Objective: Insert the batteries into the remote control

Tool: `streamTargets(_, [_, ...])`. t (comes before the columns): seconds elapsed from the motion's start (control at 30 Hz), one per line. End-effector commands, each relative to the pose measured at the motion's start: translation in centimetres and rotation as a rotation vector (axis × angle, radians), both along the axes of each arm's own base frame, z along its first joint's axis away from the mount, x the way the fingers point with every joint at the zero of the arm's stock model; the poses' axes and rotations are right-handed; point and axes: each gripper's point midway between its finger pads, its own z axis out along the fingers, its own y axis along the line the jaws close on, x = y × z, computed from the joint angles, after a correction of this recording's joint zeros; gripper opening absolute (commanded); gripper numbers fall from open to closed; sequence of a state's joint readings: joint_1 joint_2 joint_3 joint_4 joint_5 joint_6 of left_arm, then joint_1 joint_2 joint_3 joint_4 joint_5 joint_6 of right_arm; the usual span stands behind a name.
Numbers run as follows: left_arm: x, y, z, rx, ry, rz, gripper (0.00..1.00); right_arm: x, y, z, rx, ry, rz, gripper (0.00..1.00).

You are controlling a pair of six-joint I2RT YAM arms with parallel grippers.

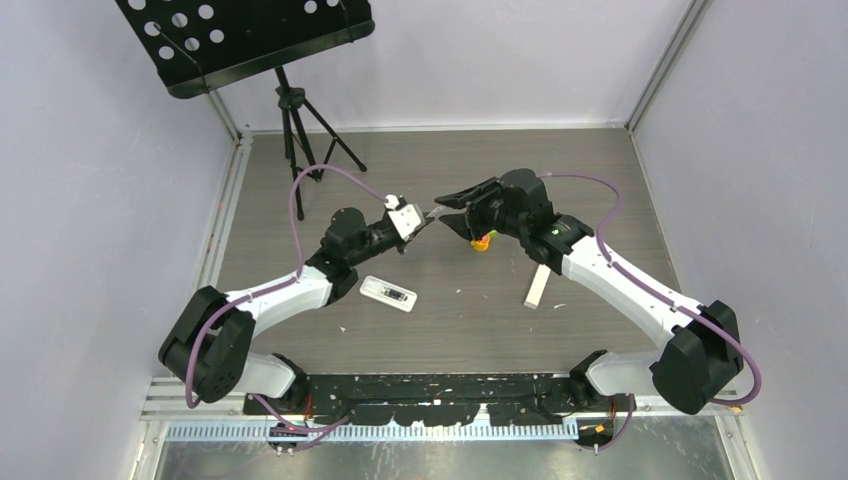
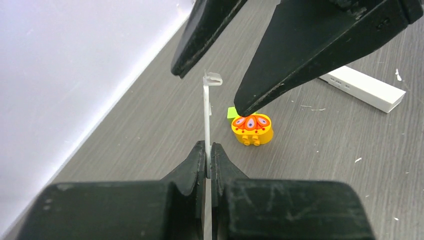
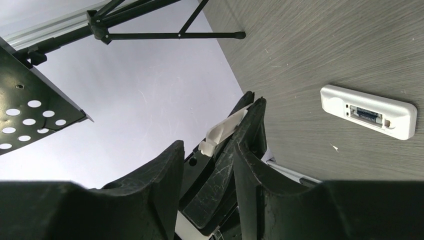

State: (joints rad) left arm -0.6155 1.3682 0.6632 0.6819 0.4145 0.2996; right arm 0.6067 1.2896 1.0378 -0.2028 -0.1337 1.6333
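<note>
The white remote control (image 1: 388, 293) (image 3: 367, 111) lies back up on the table, its compartment open with a dark battery (image 3: 367, 115) inside. My left gripper (image 1: 425, 222) (image 2: 208, 147) is shut on a thin white cover plate (image 2: 206, 115) (image 3: 225, 127), held edge-on above the table. My right gripper (image 1: 448, 210) (image 3: 207, 147) is open. Its two black fingers (image 2: 310, 45) stand on either side of the plate's clipped tip, with a gap showing on each side. No other batteries show.
An orange-yellow toy (image 1: 482, 241) (image 2: 252, 129) sits under the grippers with a lime-green block (image 2: 232, 113) behind it. A long white bar (image 1: 537, 287) (image 2: 365, 87) lies to the right. A black music stand (image 1: 250, 40) on a tripod (image 3: 165, 35) stands at the back left.
</note>
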Motion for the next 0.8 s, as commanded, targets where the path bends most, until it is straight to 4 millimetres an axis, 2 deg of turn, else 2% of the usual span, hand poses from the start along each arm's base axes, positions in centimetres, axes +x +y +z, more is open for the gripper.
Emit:
streamTargets(0.0, [-0.2, -0.5, 1.9, -0.002, -0.147, -0.033, 0.0, -0.1, 0.5, 0.3, 0.046, 0.009, 0.019, 0.43])
streamTargets(0.27, [-0.1, -0.3, 2.0, 0.016, -0.18, -0.029, 0.0, -0.2, 0.7, -0.2, 0.038, 0.01, 0.031, 0.23])
streamTargets(0.37, [-0.2, -0.2, 2.2, 0.009, -0.177, -0.027, 0.04, -0.3, 0.8, -0.6, 0.034, 0.016, 0.043, 0.1])
streamTargets(0.4, [-0.2, -0.2, 2.4, 0.002, -0.173, -0.024, 0.07, -0.3, 0.8, -0.7, 0.032, 0.017, 0.044, 0.03])
streamTargets(0.43, [-0.2, -0.1, 2.5, -0.006, -0.165, -0.018, 0.11, -0.3, 0.8, -0.9, 0.028, 0.02, 0.043, 0.01])
streamTargets(0.53, [-0.1, 0.2, 2.9, -0.035, -0.137, 0.01, 0.28, -0.3, 0.5, -0.9, 0.018, 0.006, 0.033, 0.0])
streamTargets(0.57, [0.0, 0.3, 2.9, -0.047, -0.122, 0.025, 0.39, -0.2, 0.4, -0.9, 0.011, 0.0, 0.029, 0.0])
streamTargets(0.6, [0.0, 0.5, 2.9, -0.061, -0.106, 0.035, 0.46, -0.2, 0.2, -0.7, 0.009, -0.008, 0.021, 0.0])
streamTargets(0.77, [-0.6, 0.7, 2.5, -0.095, -0.07, 0.038, 0.69, 0.1, -0.5, -0.1, -0.005, -0.047, -0.008, 0.0])
